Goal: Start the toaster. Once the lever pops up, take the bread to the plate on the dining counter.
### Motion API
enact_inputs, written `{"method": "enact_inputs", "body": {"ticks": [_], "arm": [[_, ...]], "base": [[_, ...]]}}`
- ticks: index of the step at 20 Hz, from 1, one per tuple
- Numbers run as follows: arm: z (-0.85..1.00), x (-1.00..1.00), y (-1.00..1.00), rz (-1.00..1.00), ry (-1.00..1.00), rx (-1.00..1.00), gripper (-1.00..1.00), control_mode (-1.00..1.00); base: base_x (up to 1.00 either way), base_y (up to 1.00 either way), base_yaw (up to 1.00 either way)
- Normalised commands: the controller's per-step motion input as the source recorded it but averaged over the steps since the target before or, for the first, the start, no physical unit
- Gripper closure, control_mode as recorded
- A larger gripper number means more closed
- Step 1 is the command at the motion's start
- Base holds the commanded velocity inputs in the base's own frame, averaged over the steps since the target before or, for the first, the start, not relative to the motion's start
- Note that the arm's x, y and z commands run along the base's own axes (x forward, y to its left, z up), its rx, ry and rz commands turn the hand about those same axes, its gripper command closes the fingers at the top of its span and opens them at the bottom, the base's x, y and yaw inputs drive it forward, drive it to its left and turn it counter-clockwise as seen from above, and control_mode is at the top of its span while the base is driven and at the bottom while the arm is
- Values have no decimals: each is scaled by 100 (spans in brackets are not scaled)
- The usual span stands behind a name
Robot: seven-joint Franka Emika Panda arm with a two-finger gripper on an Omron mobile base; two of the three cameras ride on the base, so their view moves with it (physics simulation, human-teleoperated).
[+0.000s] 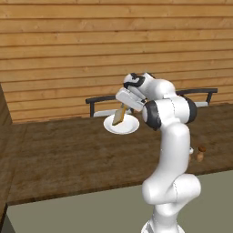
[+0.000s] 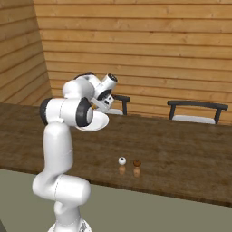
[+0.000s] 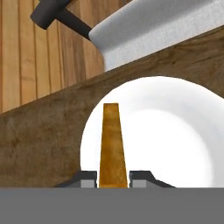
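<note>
Left base view: the tool (image 1: 124, 107) was clamped on the bread (image 1: 119, 115), edge-on and tilted, just above the plate (image 1: 129, 127) on the bench (image 1: 68, 154).
Right base view: the plate (image 2: 97, 123) peeked out behind the arm; two shakers (image 2: 129, 167) stood well apart from it.
Hand view: the fingertips (image 3: 87, 179) pinched the bread (image 3: 112, 144) over the plate (image 3: 175, 135).

You get even, soft, rendered light with no glare. The round white plate (image 3: 175, 131) shows a faint grey shading in its middle. The dark brown wood-grain bench (image 1: 68, 154) looks slightly blurred, and edges are coarse and pixelated.
</note>
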Motion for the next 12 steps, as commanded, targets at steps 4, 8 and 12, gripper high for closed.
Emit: {"method": "enact_inputs", "body": {"ticks": [4, 8, 12], "arm": [[-6, 4, 0, 1, 0, 0, 100, -100], [0, 0, 0, 0, 0, 0, -100, -100], [1, -3, -6, 0, -2, 0, -100, -100]], "base": [[0, 0, 0], [0, 0, 0], [0, 0, 0]]}}
